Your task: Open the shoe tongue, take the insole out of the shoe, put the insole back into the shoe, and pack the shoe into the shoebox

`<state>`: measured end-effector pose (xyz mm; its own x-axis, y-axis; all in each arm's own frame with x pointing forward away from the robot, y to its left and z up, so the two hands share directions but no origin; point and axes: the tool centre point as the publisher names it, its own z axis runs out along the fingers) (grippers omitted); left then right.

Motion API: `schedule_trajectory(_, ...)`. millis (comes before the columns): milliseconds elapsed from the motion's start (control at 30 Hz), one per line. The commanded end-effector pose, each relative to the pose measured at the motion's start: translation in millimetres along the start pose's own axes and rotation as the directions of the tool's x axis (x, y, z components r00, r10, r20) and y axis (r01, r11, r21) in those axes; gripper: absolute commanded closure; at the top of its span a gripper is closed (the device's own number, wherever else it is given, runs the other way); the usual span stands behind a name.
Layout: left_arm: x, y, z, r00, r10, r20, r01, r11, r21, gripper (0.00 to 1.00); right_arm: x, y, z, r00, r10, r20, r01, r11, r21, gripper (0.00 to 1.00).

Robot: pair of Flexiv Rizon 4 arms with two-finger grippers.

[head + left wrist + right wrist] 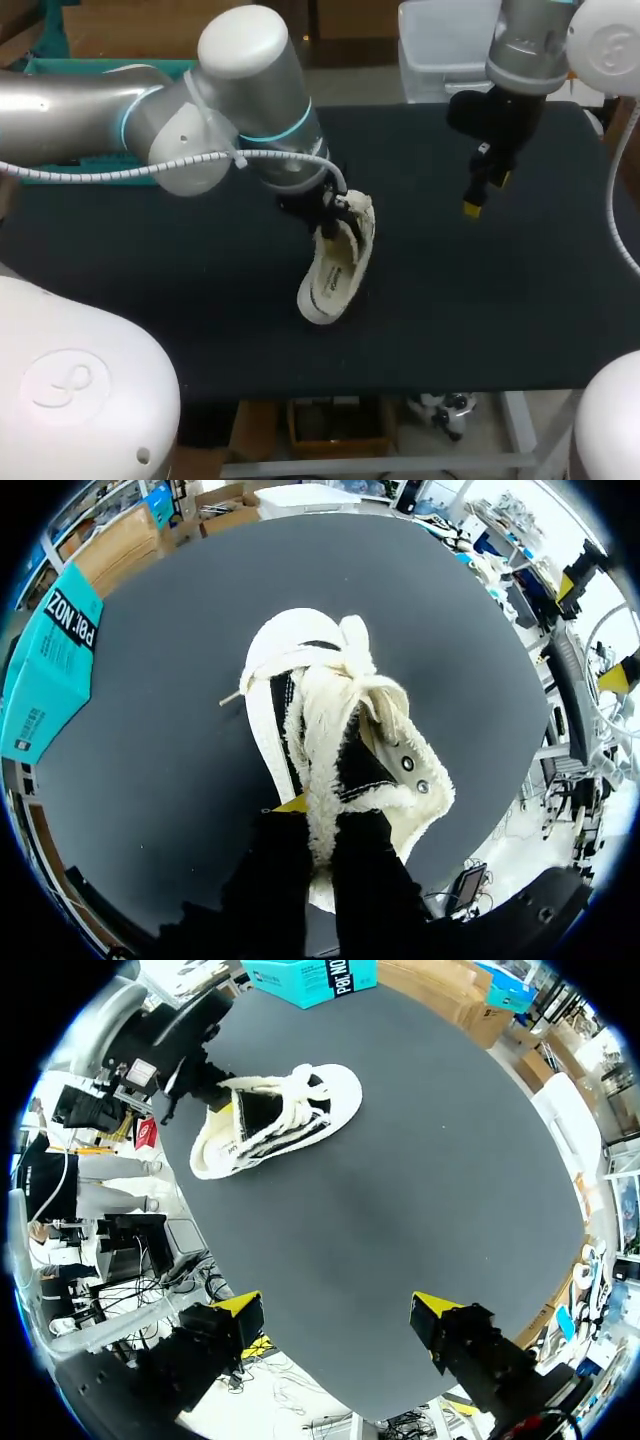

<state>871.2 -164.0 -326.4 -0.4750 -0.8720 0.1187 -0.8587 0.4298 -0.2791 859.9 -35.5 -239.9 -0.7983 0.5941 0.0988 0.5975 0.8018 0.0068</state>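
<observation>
1. The shoe is cream, with a fleecy lining. It sits near the middle of the black bench, a little towards the near edge.
2. Its toe points towards the far edge and its heel end towards the near edge, and the left claw meets it at the opening. The shoe looks tipped rather than flat on its sole. Whether the heel is clear of the bench I cannot tell.
3. In the left wrist view the left claw is pressed in on a fleecy strip at the opening of the shoe. One dark finger is on each side of the strip, and a sliver of yellow tip shows beside it. I cannot tell whether that strip is the tongue or the collar.
4. The laces are bunched in a loose knot over the front of the shoe, ahead of the left claw. Two metal eyelets show on the flap beside the strip.
5. The right claw hangs over the far right part of the bench, well apart from the shoe.
6. In its own view the right claw is spread wide, with only bare bench between its yellow tips. The shoe and the left claw lie well ahead of it.
7. A teal box lies at the far left corner of the bench, well apart from the shoe. It also shows in the right wrist view, beyond the shoe.
</observation>
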Motion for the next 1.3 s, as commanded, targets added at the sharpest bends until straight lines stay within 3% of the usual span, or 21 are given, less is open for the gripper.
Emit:
schedule_trajectory(33,-19.2,-5.2,-20.7,0.990,0.111,-0.086,-0.110,0.994,0.013,1.00,-0.1,-0.6,-0.1,1.000,-0.001,0.000,0.001,1.000,0.000,0.00)
schedule_trajectory(267,-51.8,-34.9,-63.9,0.946,0.309,-0.100,-0.304,0.951,0.059,1.00,-0.1,-0.6,-0.1,1.000,-0.001,0.000,0.001,1.000,0.000,0.00)
schedule_trajectory(400,-65.6,-53.5,-86.5,0.899,0.431,-0.081,-0.425,0.902,0.077,1.00,-0.1,-0.6,-0.1,1.000,-0.001,0.000,0.001,1.000,0.000,0.00)
schedule_trajectory(667,-92.1,-75.6,-125.3,0.765,0.644,-0.017,-0.642,0.764,0.061,1.00,-0.1,-0.6,-0.1,1.000,-0.001,0.000,0.001,1.000,0.000,0.00)
schedule_trajectory(833,-111.0,-76.4,-148.7,0.714,0.700,0.018,-0.699,0.711,0.075,1.00,-0.1,-0.6,-0.1,1.000,-0.001,0.000,0.001,1.000,0.000,0.00)
schedule_trajectory(1100,-154.0,-72.6,-173.9,0.694,0.717,0.068,-0.720,0.691,0.067,1.00,-0.1,-0.6,-0.1,1.000,-0.001,0.000,0.001,1.000,0.000,0.00)
schedule_trajectory(1300,-193.8,-82.2,-194.3,0.672,0.737,0.074,-0.741,0.668,0.071,1.00,-0.1,-0.6,-0.1,1.000,-0.001,0.000,0.001,1.000,0.000,0.00)
